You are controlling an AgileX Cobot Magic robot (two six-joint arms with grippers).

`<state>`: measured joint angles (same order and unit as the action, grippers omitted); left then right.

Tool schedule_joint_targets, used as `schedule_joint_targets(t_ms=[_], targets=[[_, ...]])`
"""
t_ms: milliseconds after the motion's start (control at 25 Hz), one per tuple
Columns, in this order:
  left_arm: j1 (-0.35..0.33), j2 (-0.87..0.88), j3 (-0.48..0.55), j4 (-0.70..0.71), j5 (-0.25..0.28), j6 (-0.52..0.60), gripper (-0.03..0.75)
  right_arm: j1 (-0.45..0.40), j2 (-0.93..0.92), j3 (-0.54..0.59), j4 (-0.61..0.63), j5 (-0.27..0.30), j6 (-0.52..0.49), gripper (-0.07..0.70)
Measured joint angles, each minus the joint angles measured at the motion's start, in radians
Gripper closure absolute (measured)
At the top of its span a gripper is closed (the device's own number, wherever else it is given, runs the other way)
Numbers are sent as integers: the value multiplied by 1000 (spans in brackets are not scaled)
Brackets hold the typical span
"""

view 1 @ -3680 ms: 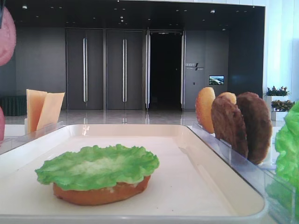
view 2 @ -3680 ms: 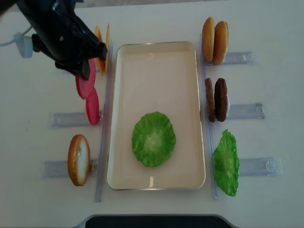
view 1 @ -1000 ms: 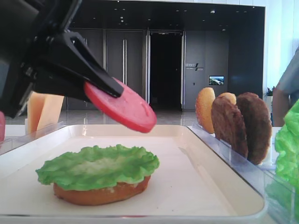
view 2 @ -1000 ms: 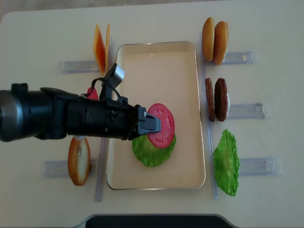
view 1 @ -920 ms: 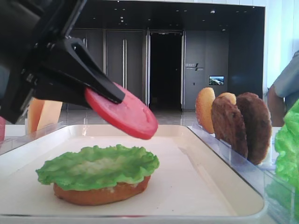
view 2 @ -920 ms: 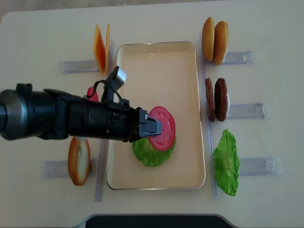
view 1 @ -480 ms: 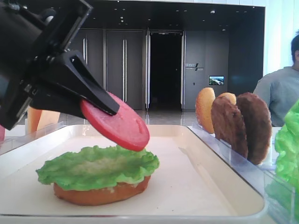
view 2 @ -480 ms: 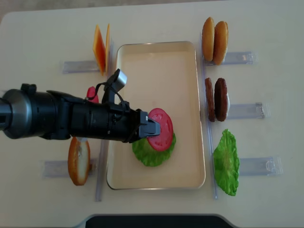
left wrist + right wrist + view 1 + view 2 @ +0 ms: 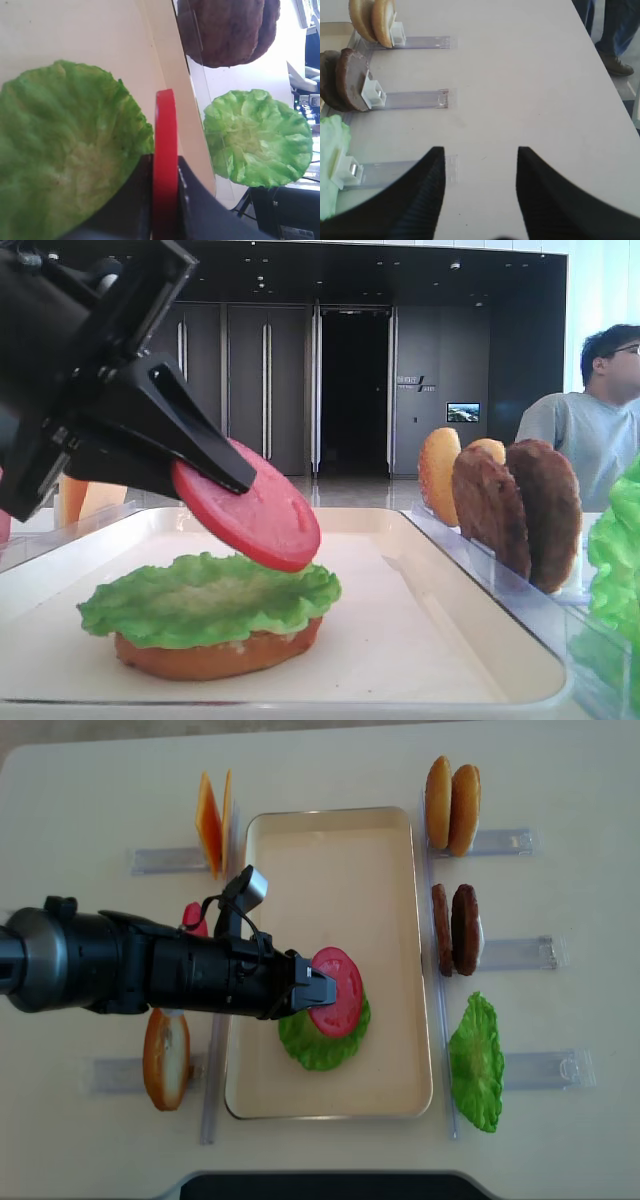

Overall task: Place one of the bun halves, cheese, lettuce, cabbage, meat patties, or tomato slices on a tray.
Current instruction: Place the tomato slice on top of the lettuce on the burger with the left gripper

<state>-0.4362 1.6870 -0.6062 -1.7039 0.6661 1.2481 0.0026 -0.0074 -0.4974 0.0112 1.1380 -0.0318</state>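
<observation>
The left gripper (image 9: 318, 988) is pinching a tomato slice (image 9: 338, 991) by its edge, its jaws pressed on both flat faces. In the overhead view the slice is sticking out at 3 o'clock from the fingertips, over the lettuce (image 9: 322, 1042) that is lying on a bun half (image 9: 215, 655) in the tray (image 9: 330, 830). In the low view the slice is tilting, its high edge in the jaws and its low edge at about 4 o'clock, just above or touching the leaf; I cannot tell which. The left wrist view is showing it edge-on, running from 6 to 12 o'clock. The right gripper (image 9: 480, 175) is hanging with jaws spread over the bare table (image 9: 530, 75), holding nothing, the patties (image 9: 342, 80) at its 10 o'clock.
</observation>
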Motion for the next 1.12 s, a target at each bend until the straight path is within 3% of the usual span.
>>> schedule_joint_targets(t_ms=[760, 840, 1120], targets=[[0, 68, -2, -5, 23, 34, 646, 0, 0, 0, -1, 0, 0, 285], [9, 68, -2, -5, 24, 34, 592, 0, 0, 0, -1, 0, 0, 285], [101, 10, -2, 48, 41, -48, 253, 0, 0, 0, -1, 0, 0, 285]])
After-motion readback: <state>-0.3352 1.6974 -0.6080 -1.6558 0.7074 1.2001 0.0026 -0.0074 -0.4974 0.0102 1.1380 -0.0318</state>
